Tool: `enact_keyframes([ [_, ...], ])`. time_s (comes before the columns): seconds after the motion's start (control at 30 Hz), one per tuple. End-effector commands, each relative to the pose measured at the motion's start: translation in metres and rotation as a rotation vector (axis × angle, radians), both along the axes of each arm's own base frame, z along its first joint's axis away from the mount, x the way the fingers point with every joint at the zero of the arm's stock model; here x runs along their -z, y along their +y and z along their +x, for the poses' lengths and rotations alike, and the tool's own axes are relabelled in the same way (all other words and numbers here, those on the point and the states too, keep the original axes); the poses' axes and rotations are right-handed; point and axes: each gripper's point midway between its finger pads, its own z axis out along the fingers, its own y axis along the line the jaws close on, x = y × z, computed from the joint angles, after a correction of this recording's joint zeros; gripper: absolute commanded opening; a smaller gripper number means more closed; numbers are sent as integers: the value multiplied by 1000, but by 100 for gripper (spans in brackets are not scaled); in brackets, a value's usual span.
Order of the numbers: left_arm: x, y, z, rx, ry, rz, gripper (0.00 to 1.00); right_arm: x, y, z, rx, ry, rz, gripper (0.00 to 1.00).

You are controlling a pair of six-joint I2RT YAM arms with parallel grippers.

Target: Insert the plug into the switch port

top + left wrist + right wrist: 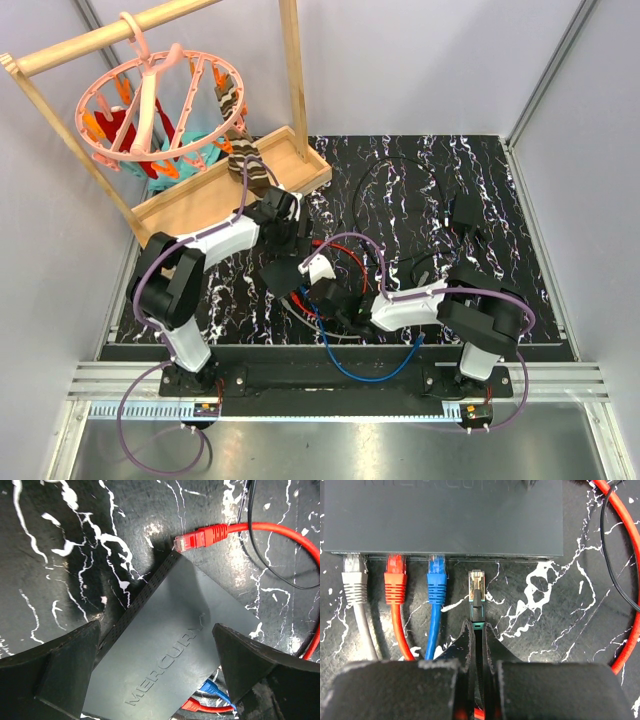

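The switch [445, 515] is a flat matte black box; its port edge faces my right gripper [479, 627]. That gripper is shut on the black cable just behind a gold-tipped plug [477, 582] with a teal collar. The plug points at an open switch port [477, 558] and its tip stops a short gap before the edge. Grey [355, 580], red [396, 577] and blue [436, 577] plugs sit in the ports to its left. My left gripper [157, 672] hangs open over the switch [170, 640], one finger on each side, touching nothing. From above, both grippers [288, 245] [325, 290] meet mid-table.
A loose red plug [200, 536] lies by the switch's far corner, its red cable [620, 580] looping right beside a thin black cord [610, 555]. A wooden tray [230, 185] and a pink clip hanger [160, 100] stand back left. A black adapter [465, 215] lies at the right.
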Motion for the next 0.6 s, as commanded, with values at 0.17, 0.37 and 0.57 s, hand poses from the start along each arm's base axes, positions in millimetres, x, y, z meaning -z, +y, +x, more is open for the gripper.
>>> enact_keyframes([
  [0.17,7,-4,-5,10,54,-27,98,-19,10,22,58,-46,68,0],
  [0.37,8,-5,-6,13,64,-32,97,-28,18,23,29,-54,93,0],
  [0.57,7,-5,-4,7,62,-35,97,-37,25,23,5,-62,115,0],
])
